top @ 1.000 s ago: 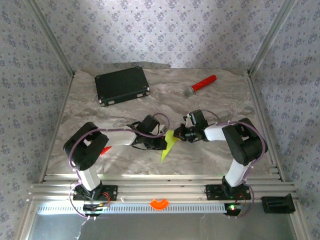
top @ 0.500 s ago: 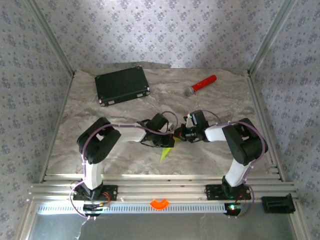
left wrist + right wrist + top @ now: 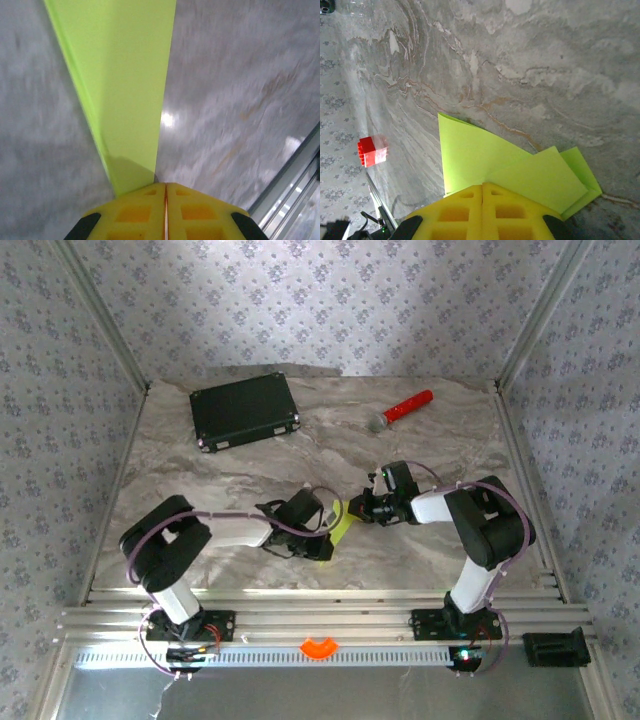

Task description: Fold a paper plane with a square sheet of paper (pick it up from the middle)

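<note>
Roughly mid-table, toward the near edge: lime-green paper point(image 3: 341, 524), already folded, lying on the grey marbled table point(image 3: 450, 440) between the two grippers. From above, just a slim bright sliver, slanting from the tip of the right gripper down toward the tip of the left one.

Left gripper point(image 3: 320, 544): reaching in low from the left, at the lower end of the paper. Yellow fingers point(image 3: 135, 215) pressed together in the left wrist view, with only a hairline seam between. Narrow end of a long green strip tucked right at the fingertips, slightly left of the seam, widening away toward the top of that view. Pinched or merely pressed under the tips: cannot tell.

Right gripper point(image 3: 357, 508): reaching in from the right, at the upper end of the paper. Fingers point(image 3: 455, 210) likewise closed tight, seam to seam. Seen from the right wrist, overlapping layers of paper fanning out from under the fingers, one flap pointing left, another right, with a folded corner at the far right. Clamped on the paper or only resting on it: again cannot tell.

Elsewhere: small red block point(image 3: 371, 150) on the table, well apart from the paper; black case point(image 3: 245, 411) lying flat at the far left; red-handled microphone point(image 3: 401, 409) at the far side, right of centre, both well away from the grippers.
</note>
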`<state>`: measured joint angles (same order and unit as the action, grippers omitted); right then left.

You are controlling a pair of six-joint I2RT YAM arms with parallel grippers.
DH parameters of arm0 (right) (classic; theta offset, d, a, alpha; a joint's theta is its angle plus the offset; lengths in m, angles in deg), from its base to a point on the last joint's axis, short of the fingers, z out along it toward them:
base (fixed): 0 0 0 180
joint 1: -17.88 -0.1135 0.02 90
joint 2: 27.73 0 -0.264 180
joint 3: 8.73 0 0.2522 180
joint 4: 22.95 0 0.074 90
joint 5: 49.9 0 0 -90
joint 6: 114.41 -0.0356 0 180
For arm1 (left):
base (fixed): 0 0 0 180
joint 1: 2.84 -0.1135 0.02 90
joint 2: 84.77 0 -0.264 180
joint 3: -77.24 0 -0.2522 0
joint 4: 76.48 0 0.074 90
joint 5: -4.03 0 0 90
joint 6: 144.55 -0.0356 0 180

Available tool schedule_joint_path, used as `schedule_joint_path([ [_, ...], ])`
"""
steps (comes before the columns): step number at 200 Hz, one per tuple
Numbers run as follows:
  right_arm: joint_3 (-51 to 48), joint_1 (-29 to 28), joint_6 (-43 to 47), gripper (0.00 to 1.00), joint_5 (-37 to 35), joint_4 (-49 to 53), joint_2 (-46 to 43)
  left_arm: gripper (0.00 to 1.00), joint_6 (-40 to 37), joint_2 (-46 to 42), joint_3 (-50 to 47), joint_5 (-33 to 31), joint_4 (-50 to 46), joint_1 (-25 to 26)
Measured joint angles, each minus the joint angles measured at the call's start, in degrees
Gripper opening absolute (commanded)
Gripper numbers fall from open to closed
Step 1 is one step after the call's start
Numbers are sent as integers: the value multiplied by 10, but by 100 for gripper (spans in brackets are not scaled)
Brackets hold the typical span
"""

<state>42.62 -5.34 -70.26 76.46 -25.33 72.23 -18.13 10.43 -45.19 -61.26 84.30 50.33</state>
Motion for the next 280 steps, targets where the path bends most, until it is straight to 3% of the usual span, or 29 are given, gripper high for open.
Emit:
schedule_joint_path([
  [41,0,1,-2,0,5,-2,-1,5,2,-75,-70,-13,-21,9],
  [59,0,1,-2,9,0,8,-9,5,7,-111,-84,-25,-45,8],
  [72,0,1,-3,21,-6,29,-30,9,12,-135,-83,-30,-49,0],
  [90,0,0,2,30,-23,66,-84,15,26,-150,-76,-28,-37,-42],
  [117,-7,0,5,34,-47,106,-180,20,43,-91,-29,2,-4,-119],
  [181,-74,-23,-9,34,-67,157,-228,21,46,62,98,54,17,-148],
  [280,-76,-42,-18,24,-71,150,-173,28,46,129,123,130,32,-155],
])
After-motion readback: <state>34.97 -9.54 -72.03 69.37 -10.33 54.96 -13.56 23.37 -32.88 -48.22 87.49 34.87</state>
